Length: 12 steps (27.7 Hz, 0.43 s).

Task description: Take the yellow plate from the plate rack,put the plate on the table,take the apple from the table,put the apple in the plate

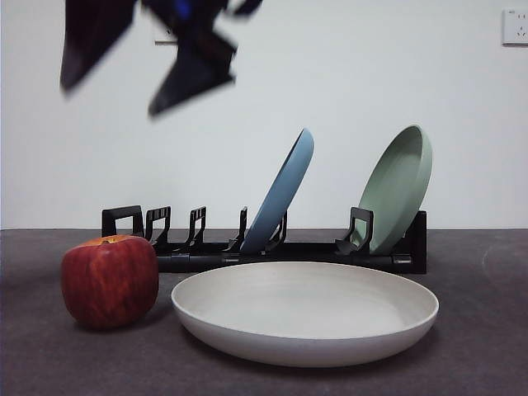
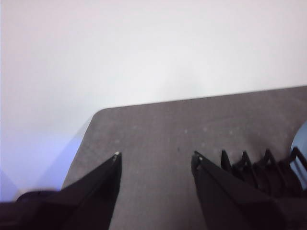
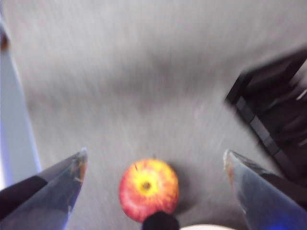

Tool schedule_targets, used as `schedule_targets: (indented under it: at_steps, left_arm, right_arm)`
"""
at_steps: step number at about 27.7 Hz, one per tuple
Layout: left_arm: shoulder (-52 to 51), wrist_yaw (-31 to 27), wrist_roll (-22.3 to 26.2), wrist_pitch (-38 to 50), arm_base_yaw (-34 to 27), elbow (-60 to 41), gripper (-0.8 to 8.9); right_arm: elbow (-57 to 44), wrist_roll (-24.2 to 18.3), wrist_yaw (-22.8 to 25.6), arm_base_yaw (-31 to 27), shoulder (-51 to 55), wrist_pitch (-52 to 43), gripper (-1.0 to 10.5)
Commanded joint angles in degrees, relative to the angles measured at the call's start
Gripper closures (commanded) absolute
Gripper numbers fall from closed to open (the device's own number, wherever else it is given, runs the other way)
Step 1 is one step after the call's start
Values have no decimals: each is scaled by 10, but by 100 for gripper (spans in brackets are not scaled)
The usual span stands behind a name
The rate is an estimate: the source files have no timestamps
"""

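Yellow plate (image 1: 305, 312): lower centre of the front view, flat on the table (image 1: 487, 346), empty, already out of the rack.

Apple (image 1: 110, 280): lower left, upright, just beside the plate's left rim, apart from it. Also low centre in the right wrist view (image 3: 149, 189), stem dip up, sharp against blur.

Plate rack (image 1: 272, 247): behind both, mid-frame; blue plate (image 1: 283, 194) and green plate (image 1: 398, 188) leaning in their slots, left slots vacant.

Right gripper (image 3: 156, 163): jaws spread wide, nothing held, apple between and beyond them. Probably the blurred dark shape in the upper left of the front view (image 1: 148, 49), high above the apple.

Left gripper (image 2: 156, 160): jaws parted, empty, over bare table near the rack's end.

Step in hand, as judged: reach for the apple. Centre over the stem dip, descend straight, close across the widest part.

Room: open table left of and before the apple. Tight sides: plate rim to the right, rack posts behind. Table's edge near in the left wrist view.
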State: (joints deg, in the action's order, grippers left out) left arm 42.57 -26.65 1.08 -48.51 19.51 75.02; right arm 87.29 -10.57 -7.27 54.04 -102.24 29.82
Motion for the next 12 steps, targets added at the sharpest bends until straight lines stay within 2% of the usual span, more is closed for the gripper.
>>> schedule_targets:
  at_steps: [1,6,12]
  left_arm:
    - [2,-2,4,-19,-2,-3,566]
    - [2,-1,-1,-35,-2,-3,566]
    - [2,-1,-1,-41,-2,-3,566]
  right_arm:
    - [1,-6,2,1,-49,3,466]
    - [1,-5,-3,5,-130,7,469]
    - [1,-5,-3,13,-174,4,498]
